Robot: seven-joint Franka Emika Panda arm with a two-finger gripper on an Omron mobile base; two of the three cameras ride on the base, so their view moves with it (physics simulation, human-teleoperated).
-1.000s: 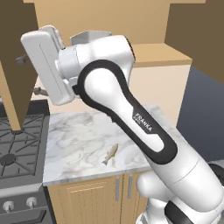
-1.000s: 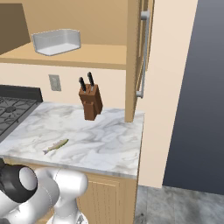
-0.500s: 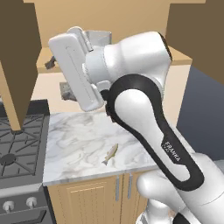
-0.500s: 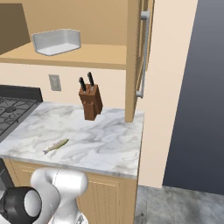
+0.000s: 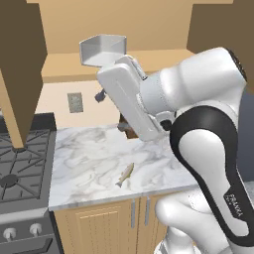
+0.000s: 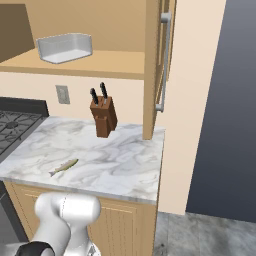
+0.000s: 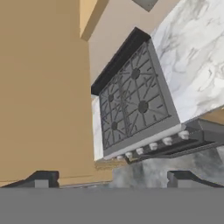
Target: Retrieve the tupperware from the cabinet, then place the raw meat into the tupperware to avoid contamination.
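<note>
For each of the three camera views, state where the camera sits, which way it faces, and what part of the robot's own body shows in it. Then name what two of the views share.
Left base view: behind the arm to its left, facing the marble counter and open cabinet; the white arm rises at right.
Right base view: behind the arm to its right, facing the same counter; a white arm joint shows at lower left.
Hand view: on the hand, looking down at the stove; the open gripper shows its dark fingers at the bottom.
Shared: both base views show the tupperware on the cabinet shelf and the fish on the counter.
</note>
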